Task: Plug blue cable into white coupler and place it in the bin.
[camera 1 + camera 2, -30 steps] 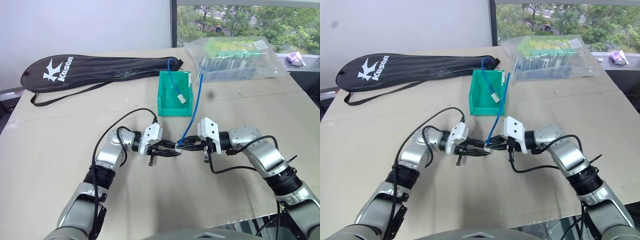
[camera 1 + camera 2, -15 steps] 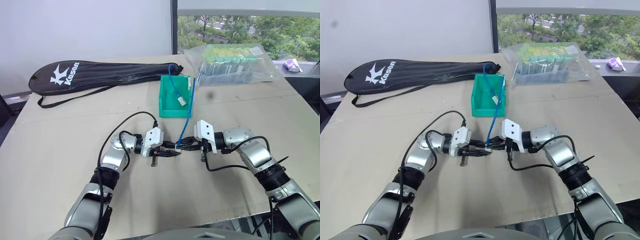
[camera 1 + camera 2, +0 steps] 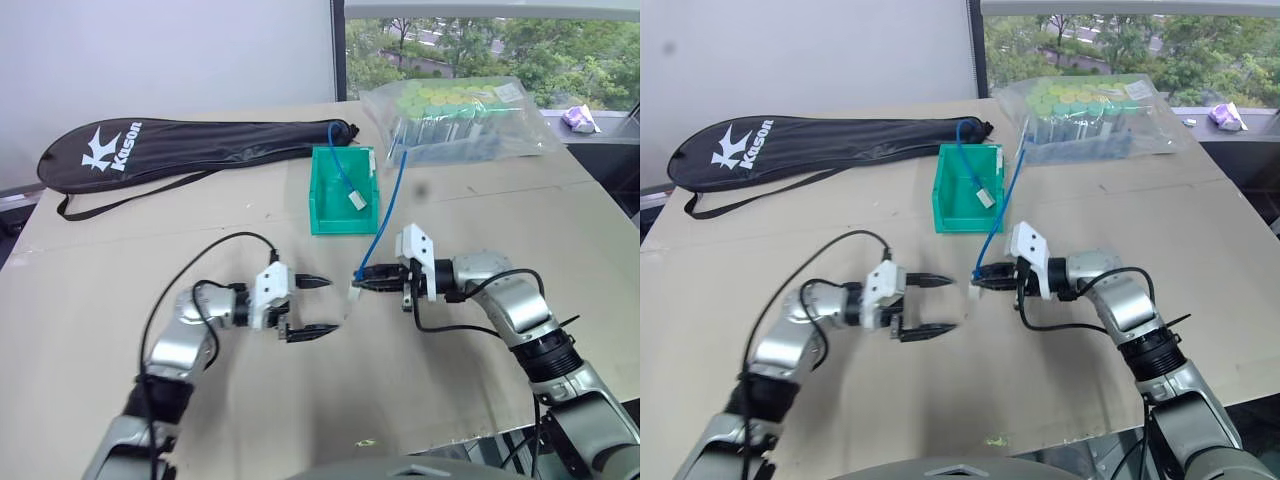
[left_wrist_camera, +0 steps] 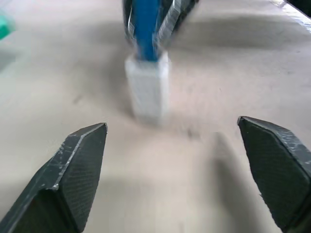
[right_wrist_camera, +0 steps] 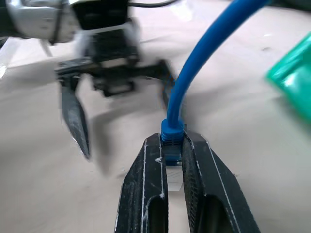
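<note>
Item 1, blue cable (image 3: 388,212): thin, soft, light; I judge it will sag and swing. My right gripper (image 3: 362,283) pinches it at the plug boot, which I take for the stiffest hold.

Item 2, white coupler (image 3: 354,291): tiny, rigid, seated on the plug end, hanging just above the table (image 3: 480,215). I expect it to slip easily.

Item 3, left gripper (image 3: 318,306): fingers spread wide, empty, just beside the coupler.

Item 4, bin (image 3: 328,213): well beyond, holding another cable.
</note>
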You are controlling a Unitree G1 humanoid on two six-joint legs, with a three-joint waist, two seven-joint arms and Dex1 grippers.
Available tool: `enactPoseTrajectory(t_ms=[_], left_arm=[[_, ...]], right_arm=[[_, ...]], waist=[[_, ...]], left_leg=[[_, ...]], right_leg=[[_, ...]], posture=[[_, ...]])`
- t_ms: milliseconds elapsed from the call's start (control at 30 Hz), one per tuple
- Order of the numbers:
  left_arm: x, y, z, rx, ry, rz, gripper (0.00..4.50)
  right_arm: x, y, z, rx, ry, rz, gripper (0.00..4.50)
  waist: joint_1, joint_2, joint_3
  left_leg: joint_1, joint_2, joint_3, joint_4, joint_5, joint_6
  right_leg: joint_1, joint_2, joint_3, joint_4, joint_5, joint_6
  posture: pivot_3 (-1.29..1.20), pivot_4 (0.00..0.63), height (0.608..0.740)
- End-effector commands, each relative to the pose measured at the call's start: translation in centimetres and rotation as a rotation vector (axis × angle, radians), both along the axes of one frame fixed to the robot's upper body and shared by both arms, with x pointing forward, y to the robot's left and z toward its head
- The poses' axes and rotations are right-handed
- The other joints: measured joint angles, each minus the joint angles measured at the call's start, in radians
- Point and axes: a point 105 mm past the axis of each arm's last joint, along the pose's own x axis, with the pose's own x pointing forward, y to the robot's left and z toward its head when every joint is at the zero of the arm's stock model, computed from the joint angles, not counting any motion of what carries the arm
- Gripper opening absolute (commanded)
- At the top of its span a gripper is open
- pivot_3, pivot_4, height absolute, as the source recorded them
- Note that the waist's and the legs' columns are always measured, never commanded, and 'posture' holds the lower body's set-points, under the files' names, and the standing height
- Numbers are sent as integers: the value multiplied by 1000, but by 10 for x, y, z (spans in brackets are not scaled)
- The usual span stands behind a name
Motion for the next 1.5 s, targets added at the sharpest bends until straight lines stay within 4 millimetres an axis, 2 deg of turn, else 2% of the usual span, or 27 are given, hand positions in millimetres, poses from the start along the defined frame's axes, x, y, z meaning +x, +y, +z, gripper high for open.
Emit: enactPoseTrajectory(t_ms=[33,100,200,333,433,500,533,733,767,800,933,1033,1167,1300,1367,1500], left_arm=[[5,8,39,-69,-65,151,4433],[11,12,62,-139,-84,270,4433],[14,12,92,-230,-129,432,4433],[9,4,102,-239,-124,497,4433],[9,7,106,-234,-120,533,4433],[10,9,107,-220,-117,546,4500],[10,10,106,-215,-116,548,4500],[11,11,108,-233,-109,565,4500],[11,9,108,-232,-107,564,4500],[10,9,108,-231,-107,562,4500],[8,10,104,-204,-122,577,4500],[2,11,94,-156,-149,594,4500],[-17,12,64,-85,-142,597,4500],[-36,21,31,-52,-122,657,4500],[-42,29,15,-26,-102,681,4500],[-53,34,-3,-9,-69,665,4500]], right_arm=[[7,4,49,104,-96,-4,0],[17,6,68,143,-123,-33,0],[45,11,94,199,-156,-132,0],[75,16,100,199,-143,-242,0],[96,19,101,186,-134,-321,0],[102,23,99,171,-112,-327,793],[104,24,98,167,-106,-329,1008],[120,17,110,223,-150,-428,3887],[119,15,109,225,-148,-425,4351],[116,12,107,225,-143,-420,4439],[92,-12,86,200,-100,-376,4439],[59,-36,70,201,-99,-306,4439],[14,-75,43,226,-84,-304,4439],[-22,-112,0,232,-33,-438,4439],[-35,-125,-19,202,-24,-483,4439],[-51,-146,-55,98,-16,-549,4439]], waist=[[2,0,2],[6,-1,4],[11,-1,7],[17,-1,7],[15,-1,7],[14,-1,7],[14,-1,7],[15,-1,7],[16,-1,7],[16,-1,7],[21,-1,6],[22,-1,6],[16,-1,7],[19,-1,6],[20,-1,6],[17,-1,10]], left_leg=[[0,0,0,0,0,0],[-1,0,0,0,0,0],[-1,0,-1,0,0,0],[-1,-1,-2,-2,0,-1],[-2,-1,0,-3,2,-4],[-3,-1,0,-3,2,-5],[-4,-1,0,-3,2,-5],[-10,-1,0,-3,3,-6],[-13,-2,-1,-3,3,-6],[-15,-2,-1,-2,3,-7],[-18,-2,-3,-3,3,-7],[-19,-3,-4,-4,3,-6],[-18,-3,-2,-5,2,-5],[-11,-1,0,-5,0,-1],[-10,-1,0,-5,0,0],[-3,-1,5,0,0,0]], right_leg=[[0,0,0,0,0,0],[0,-1,-1,-1,0,0],[-1,-1,-2,-1,0,0],[-1,-1,-3,-1,0,0],[-2,-2,-1,-1,0,0],[-4,-1,-1,-1,0,0],[-4,-1,-1,-1,0,-1],[-10,-2,-1,-1,0,0],[-12,-2,-2,-1,0,0],[-14,-2,-2,-1,0,0],[-15,-4,-3,-1,0,0],[-15,-6,-3,-2,0,0],[-15,-10,-2,-3,0,0],[-10,-7,-1,-2,0,0],[-10,-2,-2,-2,0,-1],[-4,1,2,-1,-4,-2]], posture=[[0,150,740],[0,150,740],[0,150,740],[0,150,740],[0,150,740],[0,150,740],[0,150,740],[0,150,740],[0,150,740],[0,150,740],[0,150,740],[0,150,740],[0,150,740],[0,150,740],[0,150,740],[0,150,740]])
